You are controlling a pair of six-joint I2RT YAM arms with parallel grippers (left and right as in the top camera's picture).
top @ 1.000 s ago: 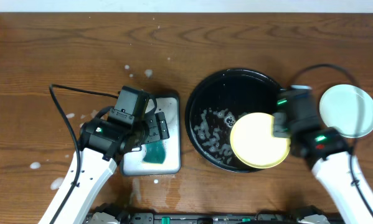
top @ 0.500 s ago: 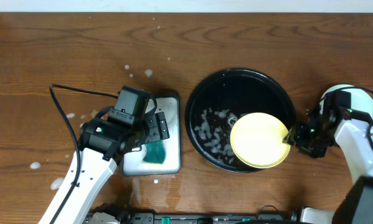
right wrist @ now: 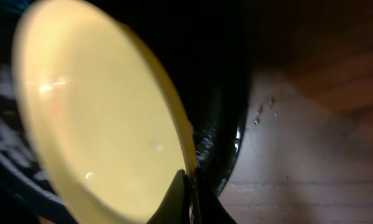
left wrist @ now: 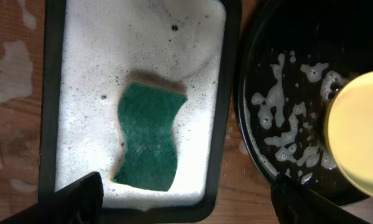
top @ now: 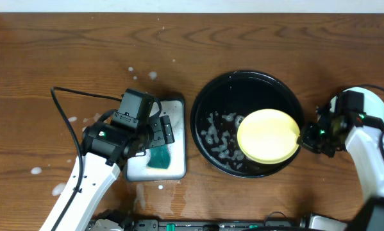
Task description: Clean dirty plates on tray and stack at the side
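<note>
Now right hand (top: 301, 137) pinches yellow plate (top: 267, 135), right edge raised; left hand (left wrist: 187, 183) spread.

Glossy yellow plate (top: 267, 135) tilts over the sudsy black tray's (top: 243, 85) right side.

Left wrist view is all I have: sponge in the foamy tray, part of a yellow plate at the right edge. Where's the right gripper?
Observer: The right gripper is at the right rim of the yellow plate, shut on it. The right wrist view shows the fingertips pinching the edge.
Operator: Where does the plate sit in the tray?
Observer: Overhead shows it over the right part of the black tray, with foam on the tray floor to its left.
Operator: Any other plates?
Observer: One pale plate on the table to the right of the black tray, partly hidden by the right arm.
</note>
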